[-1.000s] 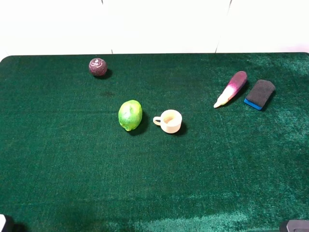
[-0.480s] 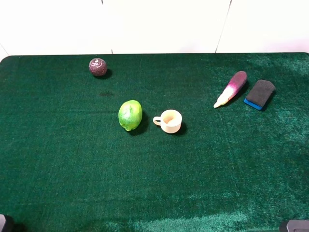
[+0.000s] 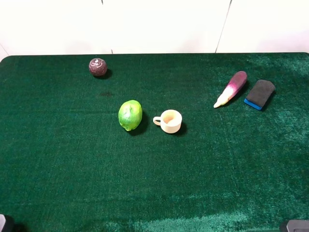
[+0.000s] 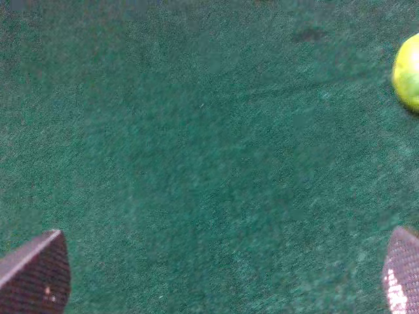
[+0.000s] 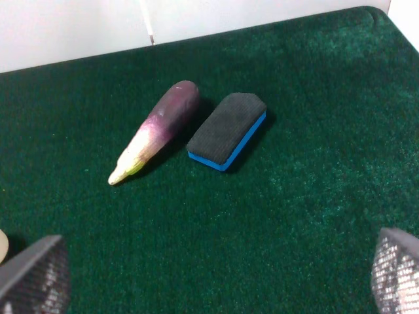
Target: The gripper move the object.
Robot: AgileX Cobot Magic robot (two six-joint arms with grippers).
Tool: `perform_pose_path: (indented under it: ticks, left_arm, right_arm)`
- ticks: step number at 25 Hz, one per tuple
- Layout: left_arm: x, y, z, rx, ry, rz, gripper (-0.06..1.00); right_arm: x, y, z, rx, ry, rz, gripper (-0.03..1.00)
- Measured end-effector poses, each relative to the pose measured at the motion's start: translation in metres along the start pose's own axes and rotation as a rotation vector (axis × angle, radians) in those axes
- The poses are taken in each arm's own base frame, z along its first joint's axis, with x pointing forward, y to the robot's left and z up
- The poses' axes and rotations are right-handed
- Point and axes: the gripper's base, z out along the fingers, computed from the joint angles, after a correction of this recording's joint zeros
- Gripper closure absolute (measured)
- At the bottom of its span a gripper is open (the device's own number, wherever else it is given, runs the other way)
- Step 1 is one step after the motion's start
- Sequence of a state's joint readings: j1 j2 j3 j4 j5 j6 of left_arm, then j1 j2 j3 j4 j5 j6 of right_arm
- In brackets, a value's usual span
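Green plush cloth over the whole table, white wall behind the far edge.

Next in size, the left tool: only 2 dark textured fingertips in the left wrist view, set wide apart at opposite edges, bare cloth between, nothing held or touched. Same for the right tool: 2 grey meshed fingertips spread wide in the right wrist view, gripping nothing, hovering over open cloth. From the exterior high camera, just dark slivers at the near corners of the table.

Then a green round fruit near the middle of the table, its yellow-green side also at the edge of the left wrist view, well apart from the left tool.

Purple-to-white eggplant toward the far right, lying on its side, pale tip pointing toward the near-left; seen closer from the right wrist. Just beside it, on its right, a black sponge with a blue base, again closer from the right wrist; a thin gap of shadow between the 2.

Cream cup, upright, just right of the green fruit but not touching, small handle turned toward the fruit, pale orange inside. Far from both tools.

Smallest, a dark maroon ball at the far left, alone.
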State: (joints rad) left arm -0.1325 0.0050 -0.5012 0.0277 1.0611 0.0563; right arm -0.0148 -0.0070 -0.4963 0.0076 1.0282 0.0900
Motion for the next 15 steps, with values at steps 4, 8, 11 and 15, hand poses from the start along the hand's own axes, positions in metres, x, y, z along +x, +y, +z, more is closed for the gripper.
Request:
perform_pose_path:
  ticks: [4, 8, 11, 15]
  left_arm:
    - [0.0008, -0.0006, -0.0014, 0.005, -0.016, -0.003, -0.03]
    - [0.0008, -0.0007, -0.0014, 0.007, -0.016, -0.004, -0.03]
    - [0.0008, -0.0008, -0.0014, 0.007, -0.016, -0.004, -0.03]
    - [0.0008, -0.0008, -0.0014, 0.008, -0.016, -0.004, -0.03]
  right_arm:
    - [0.0, 0.0, 0.0, 0.0, 0.0, 0.0, 0.28]
    - [0.0, 0.0, 0.0, 0.0, 0.0, 0.0, 0.28]
    - [0.0, 0.0, 0.0, 0.0, 0.0, 0.0, 0.28]
    - [0.0, 0.0, 0.0, 0.0, 0.0, 0.0, 0.28]
